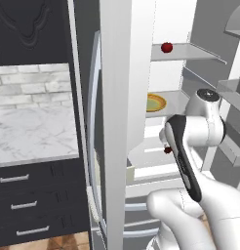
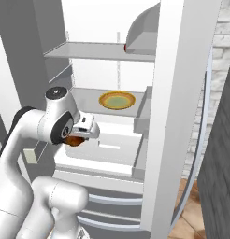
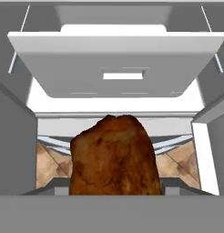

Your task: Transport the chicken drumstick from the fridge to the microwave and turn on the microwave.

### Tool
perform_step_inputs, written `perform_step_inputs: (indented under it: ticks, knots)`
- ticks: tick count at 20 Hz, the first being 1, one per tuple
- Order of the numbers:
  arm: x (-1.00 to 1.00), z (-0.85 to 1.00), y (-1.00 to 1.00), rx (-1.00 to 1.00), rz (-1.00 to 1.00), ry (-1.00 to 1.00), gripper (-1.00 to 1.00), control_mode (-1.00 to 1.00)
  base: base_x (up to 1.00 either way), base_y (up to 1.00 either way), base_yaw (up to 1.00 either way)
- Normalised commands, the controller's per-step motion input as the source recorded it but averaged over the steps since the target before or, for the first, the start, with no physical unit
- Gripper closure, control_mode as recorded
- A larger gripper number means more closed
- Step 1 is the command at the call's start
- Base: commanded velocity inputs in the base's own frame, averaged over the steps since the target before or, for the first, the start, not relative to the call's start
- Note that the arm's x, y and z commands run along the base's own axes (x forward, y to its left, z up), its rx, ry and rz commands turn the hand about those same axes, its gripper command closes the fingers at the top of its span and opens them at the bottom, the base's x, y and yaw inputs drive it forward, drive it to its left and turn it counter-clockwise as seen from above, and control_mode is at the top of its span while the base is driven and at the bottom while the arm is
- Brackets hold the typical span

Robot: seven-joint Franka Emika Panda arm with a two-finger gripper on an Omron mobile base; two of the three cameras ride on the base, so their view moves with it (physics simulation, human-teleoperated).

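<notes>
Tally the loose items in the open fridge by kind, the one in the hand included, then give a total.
Drumstick, held in the hand: 1
Red fruit on the top shelf: 1
Yellow plate on the middle shelf: 1
Total: 3

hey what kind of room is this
Most likely a kitchen: an open fridge with a plate on a shelf, beside a marble counter over dark drawers.
</notes>
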Motion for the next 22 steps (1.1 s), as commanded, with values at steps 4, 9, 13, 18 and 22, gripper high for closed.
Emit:
perform_step_inputs:
  ticks: [4, 9, 13, 18, 22]
  knots:
    - [-0.27, -0.18, 0.0, -0.02, 0.13, -0.04, 1.0, -1.0, 0.0, 0.0, 0.0]
    - [-0.02, 0.0, 0.0, 0.0, 0.01, -0.02, 1.0, -1.0, 0.0, 0.0, 0.0]
    - [0.0, 0.0, 0.0, 0.0, 0.02, 0.0, 1.0, -1.0, 0.0, 0.0, 0.0]
    - [-0.02, 0.0, 0.0, 0.0, 0.03, 0.0, 1.0, 1.0, -0.03, 0.0, 0.01]
    - [0.0, 0.0, 0.0, 0.0, 0.0, 0.0, 1.0, 1.0, -0.38, 0.0, 0.08]
